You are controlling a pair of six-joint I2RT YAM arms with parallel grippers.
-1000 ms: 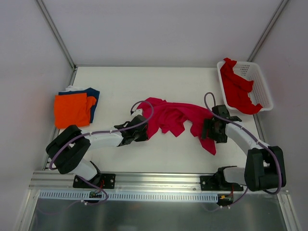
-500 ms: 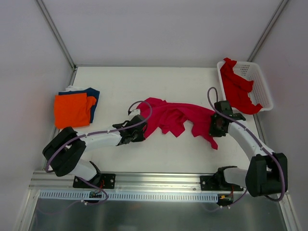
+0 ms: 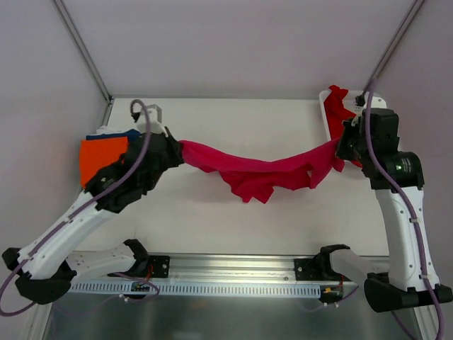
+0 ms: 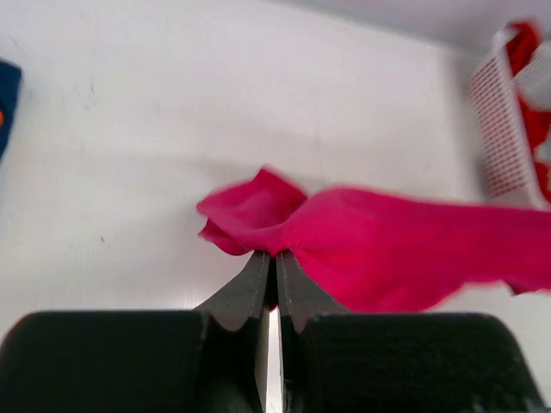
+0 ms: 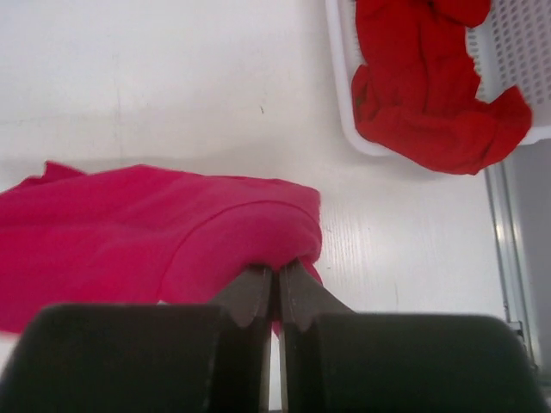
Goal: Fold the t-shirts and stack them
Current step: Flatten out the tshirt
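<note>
Currently the magenta t-shirt (image 3: pixel 262 173) is stretched left to right over the white counter (image 3: pixel 241 120), with the long axis across the view and the middle sagging and bunched. Whether the sag touches the counter cannot be told. The left end is clamped in the left end effector (image 3: pixel 178 150), jaws pinched together on cloth. The right end is clamped the same way in the right end effector (image 3: pixel 342 146). Both arms are lifted and spread outward, the left one beside the folded orange t-shirt (image 3: pixel 99 156) and navy t-shirt (image 3: pixel 131 134). The right one is at the white basket (image 5: pixel 340 86), where the red t-shirt (image 5: pixel 430 95) is heaped. Pale walls and metal frame posts (image 3: pixel 81 49) are seen.
</note>
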